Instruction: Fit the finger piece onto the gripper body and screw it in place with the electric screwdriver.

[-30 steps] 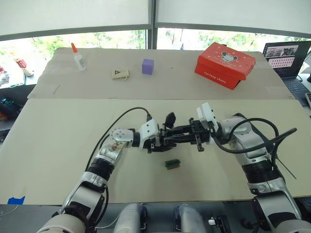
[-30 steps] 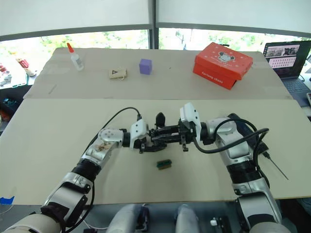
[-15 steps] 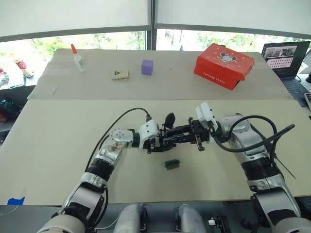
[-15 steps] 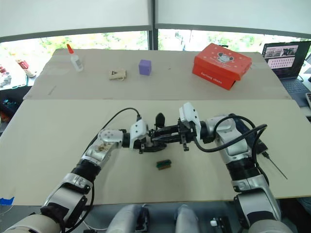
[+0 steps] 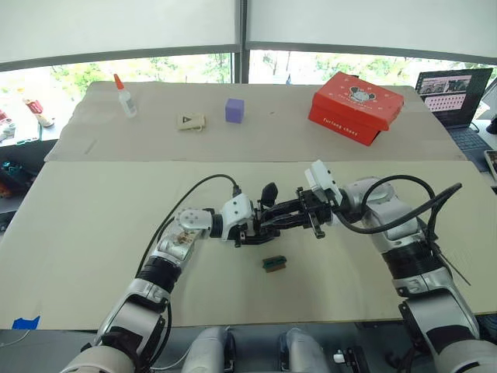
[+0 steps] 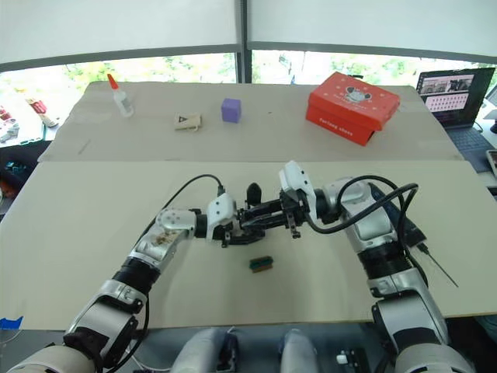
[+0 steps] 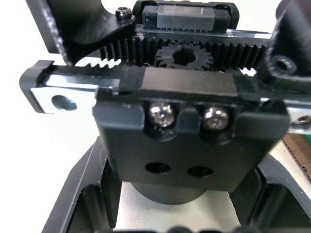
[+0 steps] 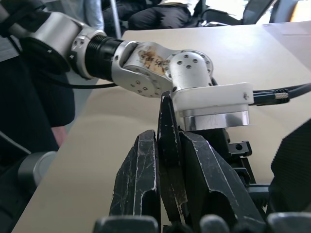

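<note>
My left gripper (image 5: pixel 250 230) is shut on the gripper body (image 7: pixel 184 131), a black assembly with a toothed rack, a small gear and two screw heads; its round dark part (image 5: pixel 269 191) sticks up. From the right, my right gripper (image 5: pixel 293 217) is shut on the finger piece (image 8: pixel 165 160), a thin black blade clamped between its fingers (image 8: pixel 138 179). The blade's tip reaches the gripper body beside the left wrist (image 8: pixel 214 104). The electric screwdriver lies mostly behind my right forearm; its thin metal bit (image 5: pixel 453 271) pokes out.
A small green-and-brown block (image 5: pixel 273 263) lies on the table just in front of the grippers. On the far table are a red box (image 5: pixel 356 95), a purple cube (image 5: pixel 234 109), a tan card (image 5: pixel 191 120) and a glue bottle (image 5: pixel 124 95). A laptop (image 5: pixel 458 89) is at far right.
The view has tilted a little. My right arm has edged slightly left toward the left gripper; both grippers keep their hold and stay together.
</note>
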`<action>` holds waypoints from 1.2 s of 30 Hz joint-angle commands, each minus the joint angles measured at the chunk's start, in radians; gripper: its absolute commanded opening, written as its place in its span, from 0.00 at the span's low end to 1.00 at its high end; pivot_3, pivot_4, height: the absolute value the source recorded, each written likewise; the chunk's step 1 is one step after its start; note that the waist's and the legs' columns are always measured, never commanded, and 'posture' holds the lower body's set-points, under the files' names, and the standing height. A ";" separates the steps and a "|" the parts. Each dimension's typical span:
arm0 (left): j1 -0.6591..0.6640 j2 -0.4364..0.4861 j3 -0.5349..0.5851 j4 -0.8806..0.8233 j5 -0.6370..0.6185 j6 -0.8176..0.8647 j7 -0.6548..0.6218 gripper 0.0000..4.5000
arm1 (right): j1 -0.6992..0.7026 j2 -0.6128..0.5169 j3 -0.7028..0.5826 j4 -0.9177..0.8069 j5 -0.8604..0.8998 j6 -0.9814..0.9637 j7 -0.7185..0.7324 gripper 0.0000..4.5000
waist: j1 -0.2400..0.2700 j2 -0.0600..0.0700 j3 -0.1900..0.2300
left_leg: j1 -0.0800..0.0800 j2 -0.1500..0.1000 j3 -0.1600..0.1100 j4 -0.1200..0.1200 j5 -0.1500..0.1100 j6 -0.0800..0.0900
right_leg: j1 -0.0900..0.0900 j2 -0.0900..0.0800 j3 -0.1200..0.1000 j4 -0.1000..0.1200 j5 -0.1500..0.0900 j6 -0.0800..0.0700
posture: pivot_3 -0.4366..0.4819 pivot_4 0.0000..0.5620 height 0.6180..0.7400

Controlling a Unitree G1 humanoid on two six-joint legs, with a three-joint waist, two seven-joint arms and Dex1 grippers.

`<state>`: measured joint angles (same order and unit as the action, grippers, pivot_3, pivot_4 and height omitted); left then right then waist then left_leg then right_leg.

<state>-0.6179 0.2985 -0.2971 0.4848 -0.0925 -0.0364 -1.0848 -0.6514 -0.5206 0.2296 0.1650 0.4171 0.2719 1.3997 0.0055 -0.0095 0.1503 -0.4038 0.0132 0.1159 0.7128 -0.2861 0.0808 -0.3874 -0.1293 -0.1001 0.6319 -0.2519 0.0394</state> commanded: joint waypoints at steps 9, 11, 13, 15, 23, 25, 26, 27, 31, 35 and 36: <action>-0.005 0.027 0.021 -0.031 -0.005 -0.002 -0.014 0.52 | 0.014 -0.080 0.160 0.098 -0.136 0.154 0.039 0.07 | -0.010 0.002 -0.006 | 0.002 0.000 0.000 0.000 0.000 0.000 | 0.000 0.000 0.002 -0.001 0.000 0.000 | 0.48 0.27 1.00; -0.007 0.027 0.022 -0.030 -0.007 -0.001 -0.015 0.52 | -0.013 -0.077 0.189 0.122 -0.137 0.166 0.069 0.07 | -0.010 0.002 -0.006 | 0.002 0.000 0.000 -0.001 0.000 0.000 | 0.000 0.000 0.002 -0.001 0.000 0.000 | 0.48 0.27 1.00; -0.007 0.028 0.024 -0.030 -0.009 0.001 -0.015 0.52 | -0.032 -0.065 0.207 0.149 -0.144 0.179 0.072 0.07 | -0.010 0.002 -0.007 | 0.002 0.000 0.000 -0.001 0.000 0.000 | 0.000 -0.001 0.002 -0.001 0.000 0.000 | 0.48 0.27 1.00; -0.003 0.031 0.024 -0.036 -0.010 0.004 -0.015 0.52 | -0.035 -0.052 0.211 0.168 -0.150 0.171 0.051 0.07 | -0.010 0.001 -0.008 | 0.002 0.000 0.000 -0.001 0.000 0.000 | 0.000 -0.001 0.002 -0.001 0.000 0.000 | 0.48 0.27 1.00; 0.009 0.036 0.026 -0.054 -0.015 0.017 -0.011 0.52 | 0.043 -0.079 0.192 -0.037 -0.121 0.238 -0.056 0.07 | -0.017 0.001 -0.016 | 0.004 0.001 0.000 -0.003 -0.001 0.000 | 0.001 -0.002 0.002 -0.001 0.000 0.000 | 0.48 0.27 1.00; 0.009 0.036 0.027 -0.055 -0.015 0.020 -0.011 0.52 | 0.054 -0.085 0.194 -0.071 -0.131 0.259 -0.105 0.07 | -0.017 0.002 -0.017 | 0.003 0.001 0.000 -0.003 -0.001 0.000 | 0.000 -0.002 0.002 -0.001 0.000 -0.001 | 0.48 0.27 1.00; 0.008 0.035 0.027 -0.054 -0.014 0.021 -0.011 0.52 | 0.056 -0.084 0.192 -0.080 -0.133 0.274 -0.128 0.07 | -0.017 0.001 -0.017 | 0.003 0.001 0.000 -0.004 -0.001 0.000 | 0.000 -0.002 0.002 -0.001 0.000 -0.001 | 0.48 0.27 1.00; 0.006 0.034 0.028 -0.052 -0.015 0.021 -0.011 0.52 | 0.056 -0.087 0.194 -0.087 -0.133 0.289 -0.140 0.07 | -0.017 0.001 -0.017 | 0.003 0.001 0.000 -0.004 -0.001 0.000 | 0.000 -0.002 0.002 -0.001 0.000 -0.001 | 0.48 0.27 1.00; -0.001 0.032 0.029 -0.043 -0.013 0.017 -0.011 0.52 | 0.029 -0.082 0.205 -0.060 -0.139 0.305 -0.146 0.07 | -0.018 0.002 -0.019 | 0.004 0.001 0.000 -0.004 -0.001 0.000 | 0.000 -0.002 0.002 -0.003 0.000 -0.001 | 0.48 0.27 1.00; -0.005 0.030 0.031 -0.036 -0.010 0.013 -0.011 0.52 | -0.021 -0.065 0.228 -0.004 -0.130 0.335 -0.114 0.07 | -0.019 0.002 -0.020 | 0.004 0.001 0.000 -0.004 -0.001 0.000 | 0.000 -0.002 0.002 -0.003 0.000 -0.001 | 0.48 0.27 1.00; -0.006 0.030 0.031 -0.036 -0.009 0.014 -0.011 0.52 | -0.037 -0.062 0.241 0.018 -0.135 0.338 -0.100 0.07 | -0.019 0.002 -0.020 | 0.004 0.001 0.000 -0.004 -0.001 0.000 | 0.000 -0.002 0.002 -0.003 0.000 -0.001 | 0.48 0.27 1.00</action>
<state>-0.6016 0.3252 -0.2948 0.4708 -0.0838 -0.0168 -1.0899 -0.7395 -0.5746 0.3382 0.0788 0.4040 0.5327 1.3003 -0.0137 -0.0078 0.1302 -0.3997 0.0141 0.1161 0.7090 -0.2869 0.0808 -0.3871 -0.1317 -0.0977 0.6293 -0.2521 0.0384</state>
